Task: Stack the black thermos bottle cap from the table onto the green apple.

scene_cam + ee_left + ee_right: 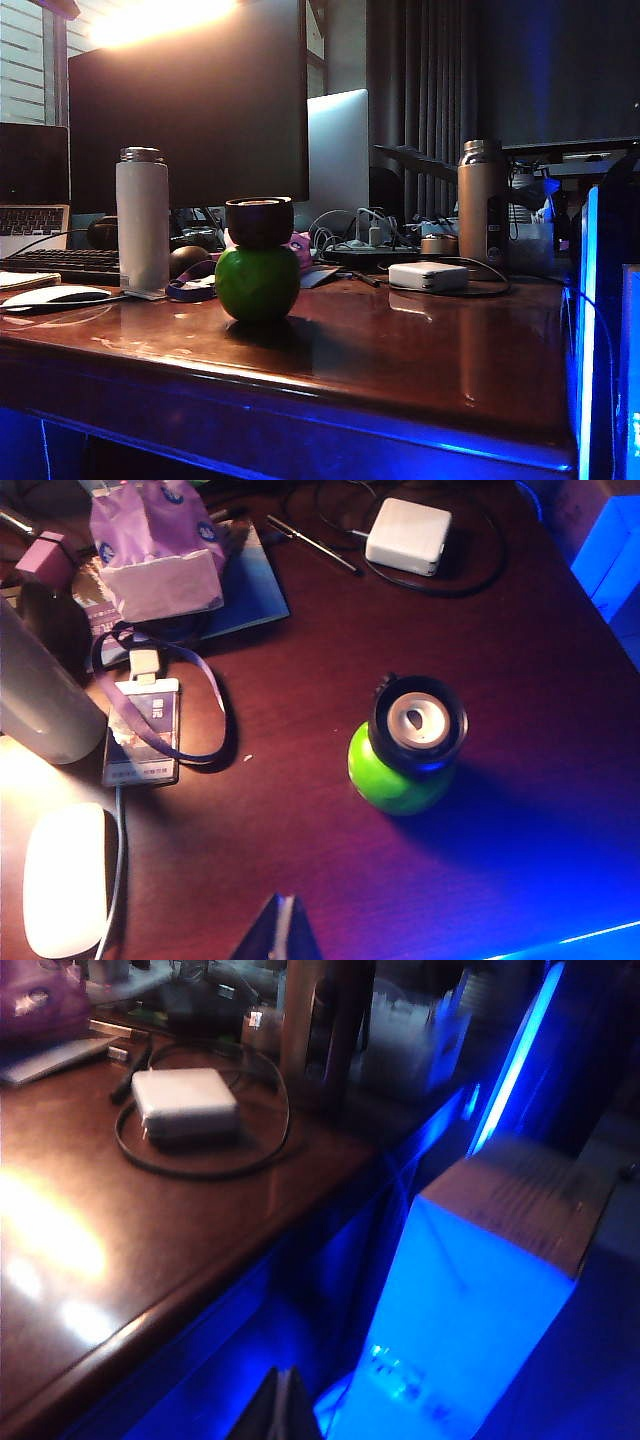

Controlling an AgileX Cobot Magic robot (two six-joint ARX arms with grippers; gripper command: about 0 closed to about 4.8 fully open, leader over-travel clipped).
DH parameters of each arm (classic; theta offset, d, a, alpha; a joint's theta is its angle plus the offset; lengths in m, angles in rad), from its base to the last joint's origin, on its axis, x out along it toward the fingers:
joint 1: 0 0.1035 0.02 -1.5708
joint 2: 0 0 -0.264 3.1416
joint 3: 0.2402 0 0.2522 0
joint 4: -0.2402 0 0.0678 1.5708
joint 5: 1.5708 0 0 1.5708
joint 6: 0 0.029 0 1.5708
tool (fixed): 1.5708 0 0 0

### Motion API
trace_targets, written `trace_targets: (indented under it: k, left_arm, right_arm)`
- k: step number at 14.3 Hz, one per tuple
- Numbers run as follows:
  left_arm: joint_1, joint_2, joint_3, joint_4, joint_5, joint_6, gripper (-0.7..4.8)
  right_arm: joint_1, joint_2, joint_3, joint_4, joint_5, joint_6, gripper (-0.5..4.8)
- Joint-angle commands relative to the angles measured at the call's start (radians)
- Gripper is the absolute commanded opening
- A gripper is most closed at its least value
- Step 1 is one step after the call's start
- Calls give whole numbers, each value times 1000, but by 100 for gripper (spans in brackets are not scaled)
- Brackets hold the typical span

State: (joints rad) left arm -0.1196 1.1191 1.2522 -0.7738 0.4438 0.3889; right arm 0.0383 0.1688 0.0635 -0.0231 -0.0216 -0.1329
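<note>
The black thermos bottle cap [259,221] sits open side up on top of the green apple [257,285], which rests on the table [400,350]. From above, the left wrist view shows the cap [418,726] with a pale inside, covering the top of the apple [395,780]. My left gripper [283,930] is shut and empty, well apart from the apple, over bare wood. My right gripper [282,1405] is shut and empty, off the table's right edge over the blue-lit floor. Neither gripper shows in the exterior view.
A white bottle [142,218] stands left of the apple, a metal thermos [482,203] at back right. A white charger [428,276] with its cable lies right of the apple. A badge on a lanyard [143,730] and a white mouse [63,878] lie left, and a purple bag [155,550] stands behind the apple.
</note>
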Motion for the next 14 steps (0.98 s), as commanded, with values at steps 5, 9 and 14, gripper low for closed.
trace_targets:
  k: [5, 9, 14]
  left_arm:
    - [0, -3, 3, 12, 5, 3, -6]
    - [0, -3, 3, 12, 5, 3, -6]
    - [0, -3, 3, 12, 5, 3, -6]
  right_arm:
    - [-1, -134, -44, -181, 2, 37, -5]
    - [-23, -167, -44, -182, 4, 40, -4]
    - [-19, -167, -44, -181, 1, 39, -4]
